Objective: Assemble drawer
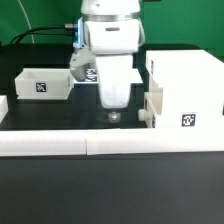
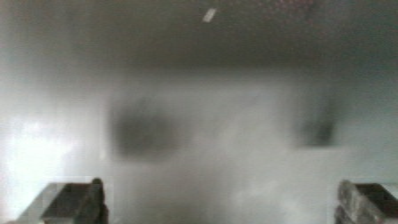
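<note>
The tall white box housing (image 1: pixel 185 90) stands on the exterior view's right, with a square marker on its front. One small white tray (image 1: pixel 45 83) with a marker lies on the exterior view's left. A second small white tray (image 1: pixel 151 108) sits against the housing's left side. My gripper (image 1: pixel 114 115) points straight down between the two trays, close to the black table and touching neither. In the wrist view its fingertips (image 2: pixel 71 202) stand wide apart with nothing between them, so the gripper (image 2: pixel 221 205) is open. That view is a blurred grey surface.
A long low white border wall (image 1: pixel 110 145) runs along the front of the table. The marker board (image 1: pixel 86 72) lies behind my gripper, partly hidden by the arm. Another white block (image 1: pixel 3 108) shows at the far left edge.
</note>
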Action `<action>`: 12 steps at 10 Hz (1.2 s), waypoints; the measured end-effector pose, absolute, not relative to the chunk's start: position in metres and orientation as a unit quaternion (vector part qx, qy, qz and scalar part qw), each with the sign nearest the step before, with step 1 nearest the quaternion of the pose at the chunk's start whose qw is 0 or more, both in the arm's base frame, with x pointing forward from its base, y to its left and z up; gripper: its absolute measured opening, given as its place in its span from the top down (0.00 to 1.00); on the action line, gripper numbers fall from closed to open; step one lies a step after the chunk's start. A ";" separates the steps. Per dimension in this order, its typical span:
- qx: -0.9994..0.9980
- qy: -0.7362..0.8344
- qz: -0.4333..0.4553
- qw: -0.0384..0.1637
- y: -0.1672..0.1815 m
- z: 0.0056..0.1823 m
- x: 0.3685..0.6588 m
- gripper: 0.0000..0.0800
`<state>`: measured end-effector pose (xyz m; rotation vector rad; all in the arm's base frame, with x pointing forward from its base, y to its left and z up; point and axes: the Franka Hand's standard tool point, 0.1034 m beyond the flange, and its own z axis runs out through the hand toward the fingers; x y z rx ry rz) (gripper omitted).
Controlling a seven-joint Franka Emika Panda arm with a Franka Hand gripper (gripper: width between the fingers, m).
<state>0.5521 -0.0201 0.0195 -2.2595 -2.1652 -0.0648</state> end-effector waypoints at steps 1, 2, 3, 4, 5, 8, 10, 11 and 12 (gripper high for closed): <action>-0.730 -0.683 -0.024 0.003 -0.031 0.022 0.541 0.19; -0.744 -0.667 -0.032 -0.002 -0.038 0.022 0.530 0.19; -0.755 -0.655 -0.035 -0.002 -0.045 0.018 0.517 0.19; -0.755 -0.655 -0.030 0.004 -0.052 0.015 0.513 0.19; -0.756 -0.654 -0.030 0.003 -0.052 0.016 0.514 0.19; -0.785 -0.617 -0.047 -0.008 -0.068 0.021 0.502 0.19; -0.812 -0.579 -0.063 -0.027 -0.086 0.031 0.477 0.19; -0.841 -0.536 -0.068 -0.028 -0.093 0.033 0.471 0.19; -0.866 -0.495 -0.068 -0.024 -0.094 0.032 0.469 0.19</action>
